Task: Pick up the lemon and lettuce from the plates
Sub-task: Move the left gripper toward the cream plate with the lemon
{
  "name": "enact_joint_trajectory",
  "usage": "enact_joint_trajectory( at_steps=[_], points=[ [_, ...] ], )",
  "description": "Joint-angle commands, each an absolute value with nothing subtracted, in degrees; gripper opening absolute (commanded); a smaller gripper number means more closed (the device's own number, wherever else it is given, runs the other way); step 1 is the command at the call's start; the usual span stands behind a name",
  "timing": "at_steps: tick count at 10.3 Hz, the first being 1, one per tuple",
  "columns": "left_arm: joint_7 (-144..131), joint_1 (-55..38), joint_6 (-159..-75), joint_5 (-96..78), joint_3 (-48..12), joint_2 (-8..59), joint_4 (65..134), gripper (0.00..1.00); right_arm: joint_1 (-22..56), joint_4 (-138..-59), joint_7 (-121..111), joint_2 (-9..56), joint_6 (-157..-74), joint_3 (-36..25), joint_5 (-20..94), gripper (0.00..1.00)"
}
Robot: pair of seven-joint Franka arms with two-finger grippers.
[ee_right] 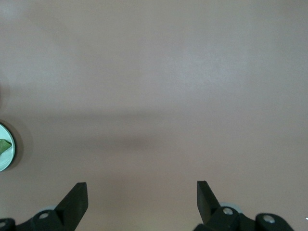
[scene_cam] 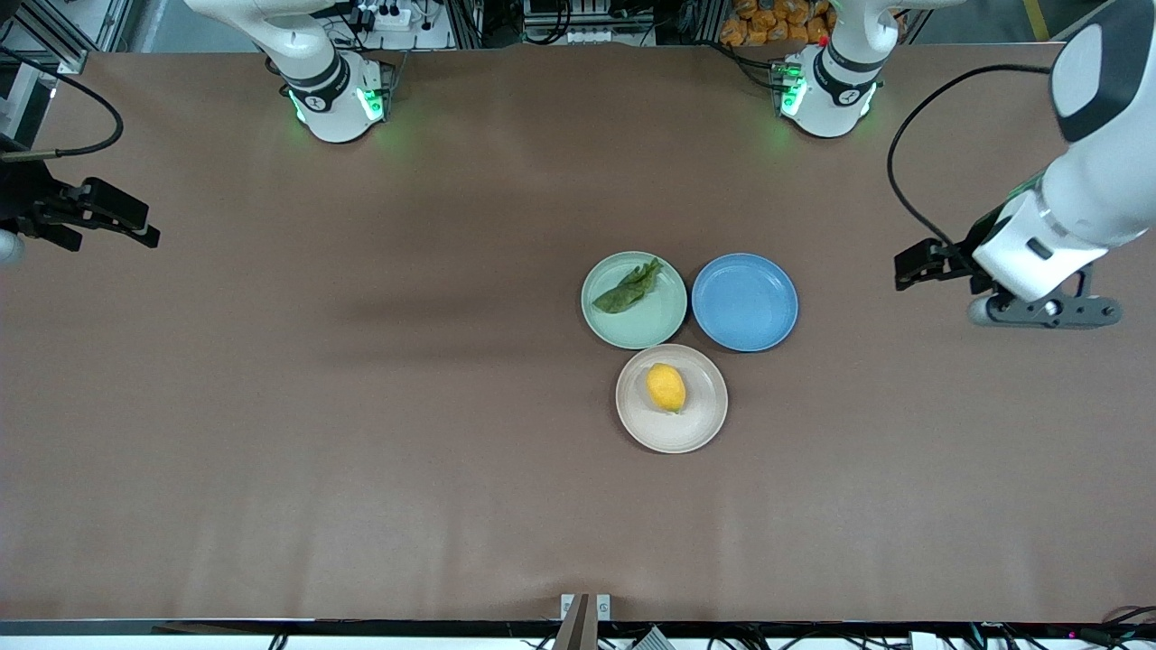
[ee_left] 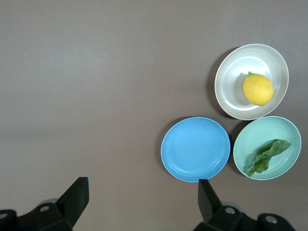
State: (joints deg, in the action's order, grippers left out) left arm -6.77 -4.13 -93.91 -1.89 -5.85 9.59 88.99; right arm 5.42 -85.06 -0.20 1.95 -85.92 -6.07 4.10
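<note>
The lemon (scene_cam: 666, 386) lies on the beige-cream plate (scene_cam: 634, 422), which is the plate nearest the front camera. The lettuce (scene_cam: 630, 287) lies on the mint green plate (scene_cam: 652, 327), just farther from the camera. My left gripper (scene_cam: 908, 268) is open and empty, up in the air over bare table toward the left arm's end. Its wrist view shows the lemon (ee_left: 258, 89), the beige plate (ee_left: 226, 98), the lettuce (ee_left: 267, 155) and the mint plate (ee_left: 285, 131) beside my open left gripper (ee_left: 143, 192). My right gripper (scene_cam: 135, 226) is open and empty over the right arm's end; its wrist view (ee_right: 142, 195) catches only the mint plate's edge (ee_right: 6, 155).
An empty blue plate (scene_cam: 744, 301) touches the mint plate on the side toward the left arm's end; it also shows in the left wrist view (ee_left: 195, 148). The brown table (scene_cam: 361, 406) spreads wide around the three plates.
</note>
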Motion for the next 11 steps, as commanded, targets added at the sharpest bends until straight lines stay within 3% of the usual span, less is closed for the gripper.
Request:
enact_joint_trajectory(
  at_steps=[1, 6, 11],
  points=[
    [-7.91, -6.06, -95.17, -2.37, -5.71, 13.00, 87.01, 1.00, 5.71, -84.90, 0.35, 1.23, -85.34, -6.33, 3.43, 1.00],
    [-14.75, -7.64, -101.06, -2.81, -5.71, 17.65, 86.49, 1.00, 5.63, -85.08, 0.26, 1.14, -85.25, -6.42, 3.43, 1.00],
    [-26.69, -11.50, -106.32, -2.81, -5.71, 25.56, 81.39, 1.00, 5.62, -85.17, 0.26, 0.97, -85.34, -6.42, 3.43, 1.00]
  ],
)
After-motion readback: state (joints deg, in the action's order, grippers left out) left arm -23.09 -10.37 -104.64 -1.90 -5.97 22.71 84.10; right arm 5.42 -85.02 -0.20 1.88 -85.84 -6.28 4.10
